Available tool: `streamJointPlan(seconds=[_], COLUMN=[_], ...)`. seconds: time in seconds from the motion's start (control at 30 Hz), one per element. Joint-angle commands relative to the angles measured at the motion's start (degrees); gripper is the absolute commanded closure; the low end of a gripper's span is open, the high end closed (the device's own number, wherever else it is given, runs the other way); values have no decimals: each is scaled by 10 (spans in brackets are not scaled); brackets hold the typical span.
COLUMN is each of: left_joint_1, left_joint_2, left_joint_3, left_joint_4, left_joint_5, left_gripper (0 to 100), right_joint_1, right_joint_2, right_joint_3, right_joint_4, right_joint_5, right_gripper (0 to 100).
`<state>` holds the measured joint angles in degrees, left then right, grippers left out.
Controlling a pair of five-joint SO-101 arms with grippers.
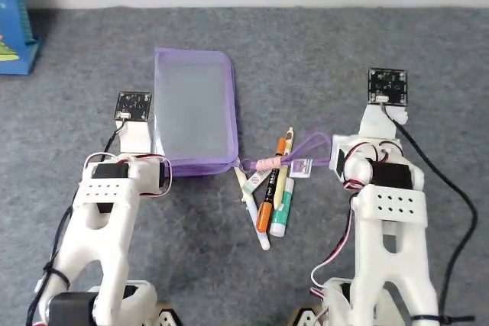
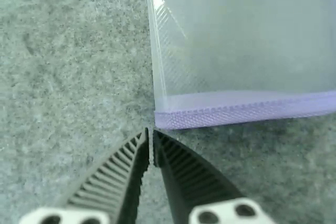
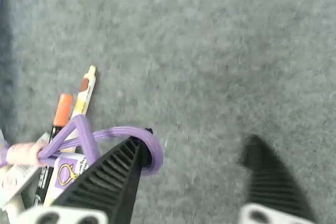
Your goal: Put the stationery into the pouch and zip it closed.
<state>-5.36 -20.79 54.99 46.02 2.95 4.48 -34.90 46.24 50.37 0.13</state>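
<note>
A purple pouch (image 1: pixel 195 112) with a translucent face lies flat on the grey carpet. Its purple cord loop (image 1: pixel 309 145) with a pink bead (image 1: pixel 267 163) and a tag (image 1: pixel 300 166) trails across a cluster of pens (image 1: pixel 273 188). My left gripper (image 2: pixel 150 141) is shut and empty, its tips just off the pouch's near corner (image 2: pixel 160 119). My right gripper (image 3: pixel 197 145) is open. The end of the cord loop (image 3: pixel 149 148) lies against the tip of one of its fingers (image 3: pixel 113 174). An orange marker (image 3: pixel 62 109) and a yellow pen (image 3: pixel 84 90) lie beyond.
A blue box (image 1: pixel 14 20) stands at the far left by the white wall. Bare carpet (image 1: pixel 321 51) stretches behind the pouch and to the right of the pens. The two arm bases (image 1: pixel 99 265) (image 1: pixel 390 265) fill the near edge.
</note>
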Motion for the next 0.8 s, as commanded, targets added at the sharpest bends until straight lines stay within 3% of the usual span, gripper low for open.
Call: streamJointPlan(seconds=[0.0,0.4,0.6,0.77], left_joint_1=[-4,29,-29,-6], left_joint_2=[-55,-135,-134,-85], left_joint_3=[-13,62,64,50], left_joint_4=[-12,-40,-40,-43], left_joint_5=[2,-45,-46,-91], left_gripper=[988,978,741,721], right_joint_1=[-25,-79,-81,-82], right_joint_2=[-12,-117,-116,-116], right_joint_3=[-43,-31,-26,-19], right_joint_4=[21,136,137,130], right_joint_5=[16,113,128,127], right_gripper=[627,638,638,638])
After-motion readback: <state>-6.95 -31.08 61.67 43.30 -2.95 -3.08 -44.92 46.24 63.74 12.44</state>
